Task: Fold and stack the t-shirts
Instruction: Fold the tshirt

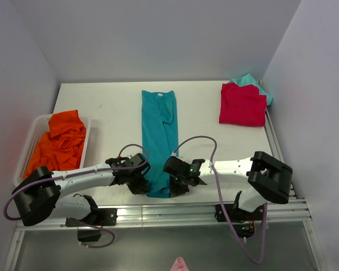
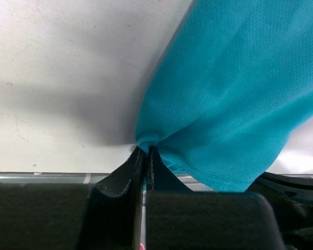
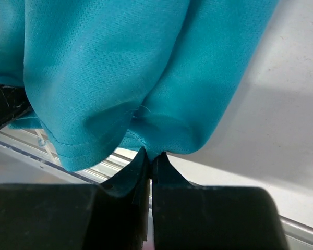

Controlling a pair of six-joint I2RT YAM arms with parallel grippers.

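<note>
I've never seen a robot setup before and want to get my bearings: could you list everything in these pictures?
teal-blue t-shirt: one, teal-blue, folded into a long strip down the table's middle
red t-shirt: one, red, folded, far right corner
light-teal t-shirt: one, light teal, under the red one, only its edges showing
orange t-shirt: one, orange, crumpled in the basket
basket: one, white, left side of the table
table: one, white
arms: two, white and black, bolted at the near edge
left gripper: one, black, pinching the teal-blue t-shirt's near left corner
right gripper: one, black, pinching its near right corner
</note>
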